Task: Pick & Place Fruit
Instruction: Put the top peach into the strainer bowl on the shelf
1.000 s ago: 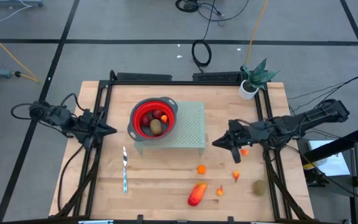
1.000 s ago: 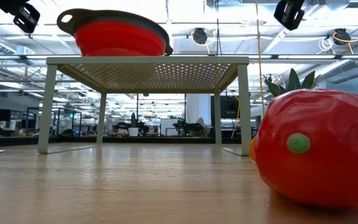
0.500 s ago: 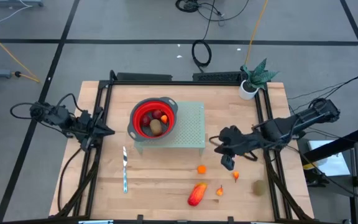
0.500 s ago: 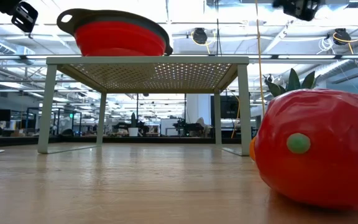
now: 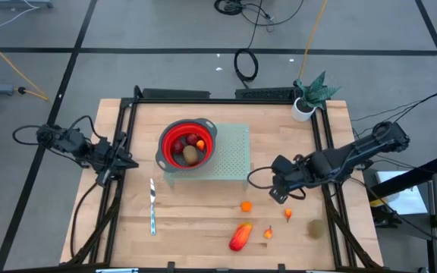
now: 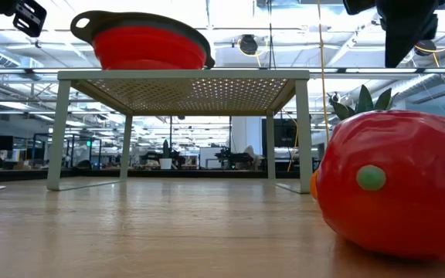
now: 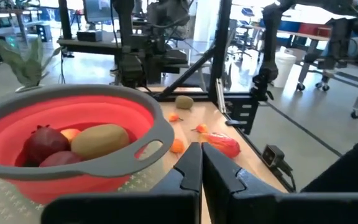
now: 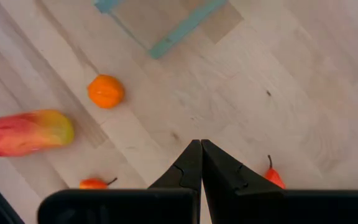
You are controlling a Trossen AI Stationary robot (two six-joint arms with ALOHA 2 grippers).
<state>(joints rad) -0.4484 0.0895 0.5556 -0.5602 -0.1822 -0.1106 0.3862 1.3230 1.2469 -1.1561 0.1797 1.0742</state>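
High view is showing the wooden bench (image 5: 203,227) from above. A red bowl with a grey rim (image 5: 187,143) is sitting on a pale green rack with tiny holes (image 5: 234,155) near the middle of the bench, and a brown oval fruit (image 5: 191,155) and dark-red round fruits (image 5: 192,139) are lying inside it. More fruit is waiting near the bench's front edge: a round orange piece (image 5: 246,205), a long red-orange piece (image 5: 240,236), two tiny orange pieces (image 5: 268,232) and a brown-green oval (image 5: 316,227) by the front right corner.

The right gripper (image 8: 200,163) is pointing down over bare wood between the orange pieces, with its fingers pressed together and holding nothing. The left gripper (image 7: 199,169) is waiting by the left edge, fingers also together.

If the right fingers are not opening before going down, they will likely bump a small fruit and roll it away.

A slim silver knife (image 5: 152,206) is lying near the front left.
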